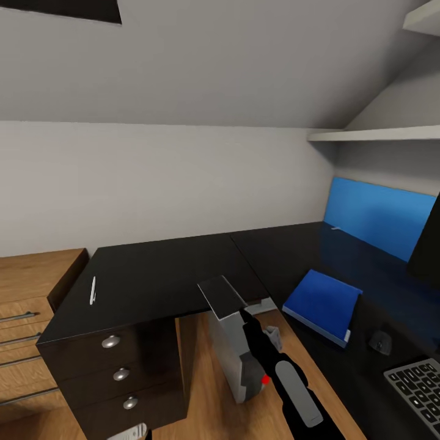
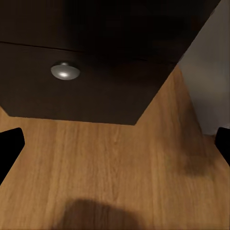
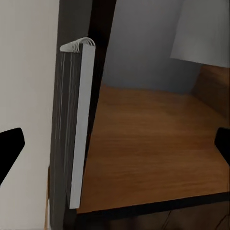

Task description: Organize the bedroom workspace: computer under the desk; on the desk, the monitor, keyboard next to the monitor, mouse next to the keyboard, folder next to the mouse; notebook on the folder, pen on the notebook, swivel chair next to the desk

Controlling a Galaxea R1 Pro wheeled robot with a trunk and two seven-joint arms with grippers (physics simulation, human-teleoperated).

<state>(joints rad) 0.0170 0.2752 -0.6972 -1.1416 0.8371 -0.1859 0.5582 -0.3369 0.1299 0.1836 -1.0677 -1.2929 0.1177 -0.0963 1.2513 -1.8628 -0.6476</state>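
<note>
My right tool (image 1: 242,313) stood spread, pinching nothing, with the notebook (image 1: 221,295) off-centre between its fingers, so I judged centring first, then a square pinch, best.

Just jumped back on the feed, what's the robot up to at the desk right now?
The right arm reaches toward the notebook, and the computer stands on the wood floor in the desk's knee space. The folder already lies on the desk, with the mouse and keyboard near it. The pen sits alone on the far wing above the drawer unit. Both grippers look open and hold nothing; the spiral-bound notebook lies flat on the desk before the right one.
</note>
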